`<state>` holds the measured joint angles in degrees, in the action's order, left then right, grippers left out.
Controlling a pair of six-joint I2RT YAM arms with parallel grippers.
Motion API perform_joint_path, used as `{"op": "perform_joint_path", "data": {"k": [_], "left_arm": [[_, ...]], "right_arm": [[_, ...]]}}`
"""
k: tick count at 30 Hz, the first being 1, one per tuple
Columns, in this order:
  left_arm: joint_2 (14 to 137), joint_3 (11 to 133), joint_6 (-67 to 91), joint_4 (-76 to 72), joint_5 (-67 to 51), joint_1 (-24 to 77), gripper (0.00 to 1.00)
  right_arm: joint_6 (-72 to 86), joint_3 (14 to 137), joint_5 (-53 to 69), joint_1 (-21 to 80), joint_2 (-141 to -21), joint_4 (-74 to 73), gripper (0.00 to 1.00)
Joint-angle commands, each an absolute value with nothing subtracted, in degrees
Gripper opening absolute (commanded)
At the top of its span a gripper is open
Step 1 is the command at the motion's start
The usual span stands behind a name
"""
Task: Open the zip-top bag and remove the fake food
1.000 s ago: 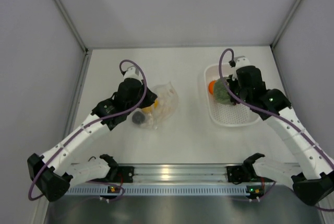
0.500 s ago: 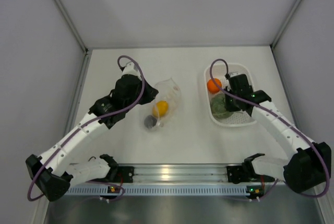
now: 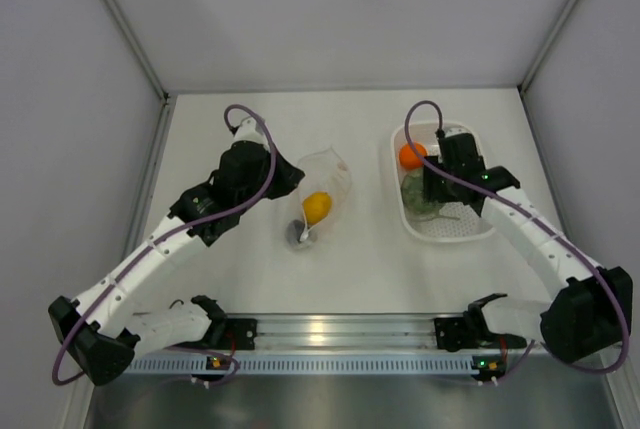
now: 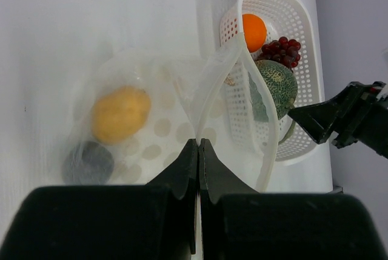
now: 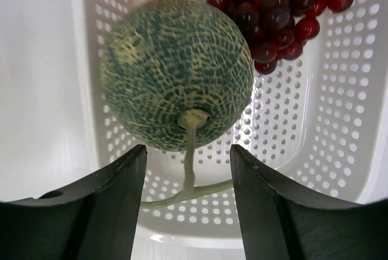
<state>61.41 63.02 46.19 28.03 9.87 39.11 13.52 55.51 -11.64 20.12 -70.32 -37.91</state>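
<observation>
The zip-top bag (image 4: 173, 99), clear with pale dots, hangs lifted by its rim from my left gripper (image 4: 198, 143), which is shut on that rim. Inside it lie a yellow lemon (image 4: 120, 113) and a small dark round fruit (image 4: 88, 162). My right gripper (image 5: 188, 154) stands open over the white basket (image 5: 339, 120). The green netted melon (image 5: 176, 72) rests in the basket just past its fingertips, with only the thin stem lying between the fingers. Dark red grapes (image 5: 279, 5) and an orange (image 4: 254, 31) lie in the basket beyond the melon.
The basket (image 3: 450, 234) stands on the right half of the white table, with the bag (image 3: 325, 174) near the middle. Grey walls close in the table on the left, back and right. A metal rail with both arm bases runs along the near edge.
My right gripper came down into the basket with the melon and opened, leaving it there. The left gripper kept hold of the bag, and the lemon and dark fruit slid lower inside it.
</observation>
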Motion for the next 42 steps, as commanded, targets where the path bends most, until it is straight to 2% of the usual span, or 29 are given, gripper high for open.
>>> {"op": "perform_joint_path", "data": {"k": [1,6,10,12,17,21,25,42], "left_arm": [[61.52,65.74,47.28,24.96,9.14,39.11,0.00],[61.79,65.30,48.42,24.44,8.79,39.11,0.00],[61.00,64.16,49.83,23.21,9.32,39.11,0.00],[60.38,63.20,50.45,22.50,9.67,39.11,0.00],[59.15,61.53,52.56,21.18,11.24,39.11,0.00],[58.19,60.56,54.22,21.01,12.21,39.11,0.00],[57.13,59.50,55.63,21.01,13.53,39.11,0.00],[57.66,53.35,60.46,15.82,13.01,39.20,0.00]], "right_arm": [[13.18,61.96,-9.16,20.39,-65.23,-38.58,0.57],[15.37,66.17,-6.16,28.01,-62.93,-36.49,0.57],[19.58,67.41,6.11,35.58,-63.10,-28.06,0.51],[22.05,67.85,7.55,38.83,-63.81,-24.37,0.48],[31.02,68.38,3.71,48.68,-68.36,-14.68,0.42],[34.09,71.27,-7.89,53.86,-72.68,-16.43,0.40],[36.20,72.25,-13.26,55.02,-77.07,-17.58,0.39],[45.34,75.24,-14.59,55.28,-96.41,-9.41,0.38]]}}
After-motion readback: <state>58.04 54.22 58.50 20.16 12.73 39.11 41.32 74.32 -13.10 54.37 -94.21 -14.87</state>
